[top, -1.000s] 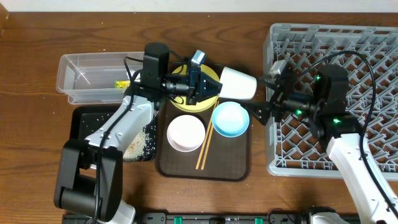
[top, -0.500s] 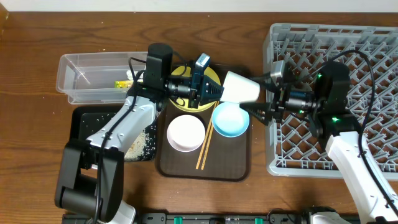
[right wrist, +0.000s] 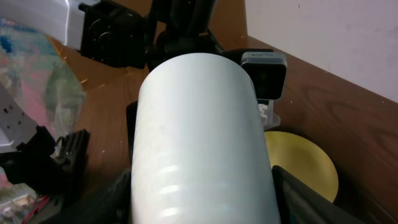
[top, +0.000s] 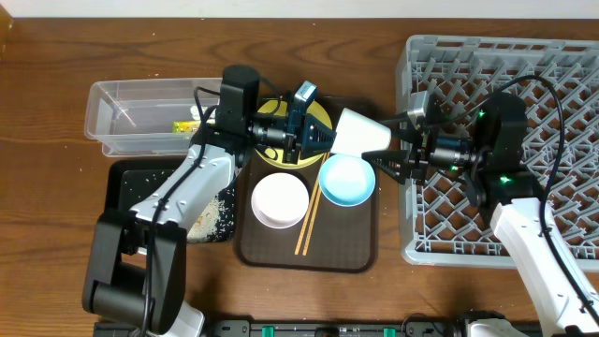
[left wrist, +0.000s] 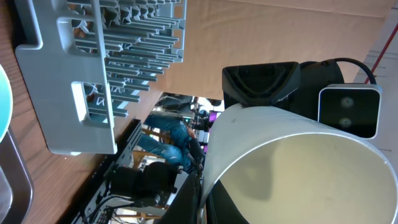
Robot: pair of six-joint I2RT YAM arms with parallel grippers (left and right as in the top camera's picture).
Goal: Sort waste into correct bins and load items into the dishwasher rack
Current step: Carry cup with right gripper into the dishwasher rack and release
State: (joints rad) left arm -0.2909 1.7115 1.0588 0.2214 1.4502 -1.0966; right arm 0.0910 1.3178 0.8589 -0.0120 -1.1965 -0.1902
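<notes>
Cup (top: 360, 131) is off the bench, lying on its side in the air over the far right corner of the brown tray (top: 360, 251), between plate (right wrist: 308, 165) and rack (top: 562, 84).
- Mouth faces the left arm, base faces the right arm.
- Left fingers (top: 325, 139) pressed together, pinching the cup at its rim.
- Right fingers (top: 388, 167) spread, one on each side of the cup's base end. Cannot tell whether they press on it.

On the brown tray:
- Plate at the far end, under the left wrist.
- Blue bowl (top: 347, 180) and white bowl (top: 280, 199) side by side.
- Chopsticks (top: 308, 223) between them, running toward the near edge.

Tub (top: 122, 117) at far left, wrapper (top: 182, 125) inside. Black tray (top: 126, 183) just in front of it, rice (top: 211, 215) heaped at its right end.
</notes>
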